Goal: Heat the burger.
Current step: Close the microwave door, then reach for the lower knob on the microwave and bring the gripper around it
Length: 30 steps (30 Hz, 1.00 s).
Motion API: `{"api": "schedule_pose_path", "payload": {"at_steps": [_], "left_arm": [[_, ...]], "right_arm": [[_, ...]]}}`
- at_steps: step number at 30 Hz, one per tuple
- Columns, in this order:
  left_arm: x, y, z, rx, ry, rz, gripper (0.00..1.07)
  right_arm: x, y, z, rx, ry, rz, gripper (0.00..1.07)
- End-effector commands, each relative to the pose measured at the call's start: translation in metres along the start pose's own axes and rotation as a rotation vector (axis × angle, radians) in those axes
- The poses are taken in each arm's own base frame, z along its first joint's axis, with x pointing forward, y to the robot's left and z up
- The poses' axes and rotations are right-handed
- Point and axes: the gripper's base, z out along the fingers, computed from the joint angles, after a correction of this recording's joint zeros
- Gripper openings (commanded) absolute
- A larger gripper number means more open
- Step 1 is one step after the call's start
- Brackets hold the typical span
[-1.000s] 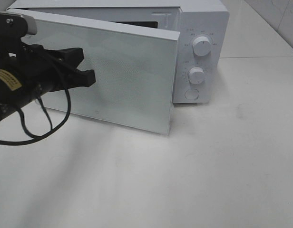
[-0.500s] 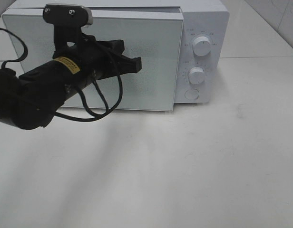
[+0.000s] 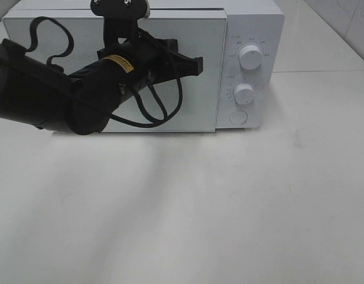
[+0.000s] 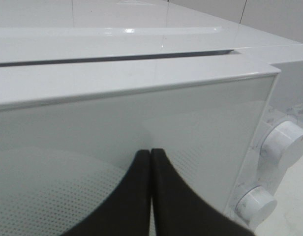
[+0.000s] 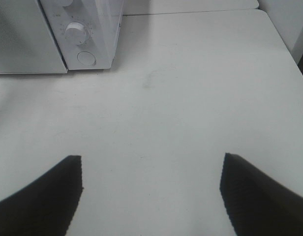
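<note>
The burger is out of view in every frame. A white microwave (image 3: 253, 35) stands at the back of the table, its frosted glass door (image 3: 64, 47) swung almost flush with the front. My left gripper (image 3: 197, 65) is shut, its black fingertips (image 4: 150, 162) pressed together against the door (image 4: 200, 128) near its latch side. My right gripper (image 5: 151, 162) hovers over bare table in the right wrist view, fingers wide apart with nothing between them. It does not show in the exterior view.
Two white knobs (image 3: 250, 57) (image 3: 243, 93) and a round button (image 3: 238, 117) sit on the microwave's right panel. The white table (image 3: 229, 207) stretches in front. The left arm (image 3: 46, 94) and its looping cable (image 3: 164, 112) cross the door's front.
The left arm has swept right, pushing the microwave door from partly open to nearly closed. The right gripper has not moved.
</note>
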Motion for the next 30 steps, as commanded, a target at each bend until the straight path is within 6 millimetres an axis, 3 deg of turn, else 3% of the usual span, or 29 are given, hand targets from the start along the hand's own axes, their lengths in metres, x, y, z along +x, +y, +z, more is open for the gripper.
{"api": "schedule_pose_path", "payload": {"at_steps": [1, 9, 20, 21, 22, 24, 25, 26, 27, 28, 29, 30], "left_arm": [[-0.008, 0.011, 0.014, -0.095, -0.051, -0.031, 0.0], [-0.007, 0.009, 0.018, -0.089, -0.02, -0.003, 0.0], [-0.008, -0.007, -0.011, 0.033, 0.255, 0.006, 0.0], [-0.005, -0.01, -0.016, 0.06, 0.343, 0.001, 0.12], [-0.005, -0.01, -0.016, 0.06, 0.343, 0.001, 0.12], [-0.002, -0.013, -0.025, 0.099, 0.467, 0.0, 0.5], [-0.002, -0.013, -0.025, 0.099, 0.467, 0.0, 0.5], [0.001, -0.015, -0.029, 0.118, 0.533, -0.002, 0.81], [0.003, -0.015, -0.031, 0.125, 0.562, -0.002, 0.93], [0.003, -0.015, -0.031, 0.125, 0.562, -0.002, 0.93], [0.01, -0.017, -0.036, 0.146, 0.658, -0.002, 1.01], [0.013, -0.018, -0.039, 0.157, 0.705, -0.002, 1.0]], "right_arm": [[0.002, 0.0, -0.003, 0.003, -0.039, 0.002, 0.76], [0.002, 0.0, -0.003, 0.003, -0.039, 0.002, 0.76], [0.002, 0.0, -0.003, 0.003, -0.039, 0.003, 0.76], [0.002, 0.0, -0.003, 0.003, -0.039, 0.004, 0.76], [0.002, 0.0, -0.003, 0.003, -0.039, 0.004, 0.76], [0.002, 0.0, -0.003, 0.003, -0.039, 0.004, 0.76], [0.002, 0.0, -0.003, 0.003, -0.039, 0.004, 0.76], [0.002, 0.0, -0.003, 0.003, -0.039, 0.003, 0.76], [0.002, 0.0, -0.003, 0.003, -0.039, 0.003, 0.76], [0.002, 0.0, -0.003, 0.003, -0.039, 0.003, 0.76], [0.002, 0.0, -0.003, 0.003, -0.039, 0.003, 0.76], [0.002, 0.0, -0.003, 0.003, -0.039, 0.003, 0.76]]}}
